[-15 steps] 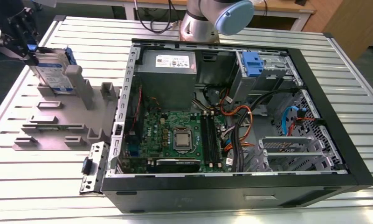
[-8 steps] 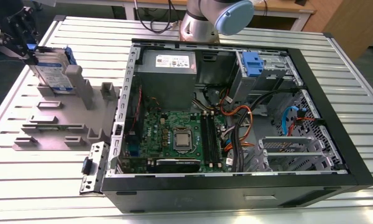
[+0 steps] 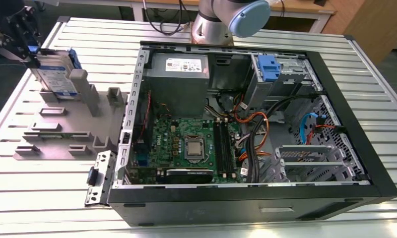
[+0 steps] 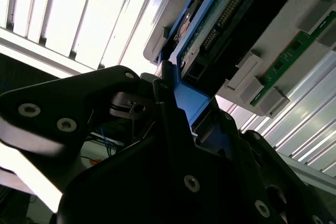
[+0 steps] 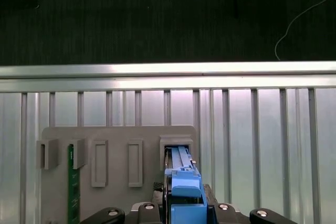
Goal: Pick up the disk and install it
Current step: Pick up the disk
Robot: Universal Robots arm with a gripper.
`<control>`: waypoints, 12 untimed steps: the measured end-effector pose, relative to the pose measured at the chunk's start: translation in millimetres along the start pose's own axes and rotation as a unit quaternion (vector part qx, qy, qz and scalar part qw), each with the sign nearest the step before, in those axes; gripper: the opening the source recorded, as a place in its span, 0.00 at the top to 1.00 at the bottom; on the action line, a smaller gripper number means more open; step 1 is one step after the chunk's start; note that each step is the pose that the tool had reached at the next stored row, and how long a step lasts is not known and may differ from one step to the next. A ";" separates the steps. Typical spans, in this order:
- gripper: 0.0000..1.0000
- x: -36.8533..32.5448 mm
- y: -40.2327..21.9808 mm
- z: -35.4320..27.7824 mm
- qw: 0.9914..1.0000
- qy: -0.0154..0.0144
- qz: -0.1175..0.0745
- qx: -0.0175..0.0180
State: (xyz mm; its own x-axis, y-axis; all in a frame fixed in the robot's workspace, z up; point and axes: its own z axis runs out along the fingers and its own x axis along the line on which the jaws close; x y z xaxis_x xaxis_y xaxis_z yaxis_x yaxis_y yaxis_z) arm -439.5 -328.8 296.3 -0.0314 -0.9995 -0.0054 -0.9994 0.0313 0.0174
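Observation:
The disk (image 3: 56, 77) stands on edge in a slot of the grey holder block (image 3: 59, 134) at the exterior view's left, silver with a white-and-blue label and a blue side frame. My gripper (image 3: 30, 48) is at its top edge, black fingers closed on the blue frame. In the first wrist view the disk's blue frame (image 5: 181, 182) sits between the two finger bases, reaching down into the holder's slot (image 5: 177, 148). The second wrist view shows the disk's green circuit-board side (image 4: 210, 19) and the blue frame (image 4: 191, 100) pinched in my gripper (image 4: 184, 114).
An open computer case (image 3: 129, 134) lies on the slatted aluminium table (image 3: 357, 64), with a motherboard, cables and a drive bay holding a blue bracket (image 3: 268, 67). The arm's base (image 3: 215, 22) stands behind the case. A green memory stick (image 5: 71, 182) stands in another holder slot.

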 end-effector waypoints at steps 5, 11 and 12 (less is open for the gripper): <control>0.63 0.0 0.0 -1.8 1.000 0.000 0.000 0.000; 0.63 0.0 0.1 -4.6 1.000 0.000 0.000 0.000; 0.63 0.0 0.1 -5.2 1.000 0.000 0.000 0.000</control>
State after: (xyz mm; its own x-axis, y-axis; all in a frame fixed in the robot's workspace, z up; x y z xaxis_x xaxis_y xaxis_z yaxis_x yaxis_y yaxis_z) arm -439.5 -328.8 301.5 -0.0314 -0.9995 -0.0055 -0.9994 0.0313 0.0173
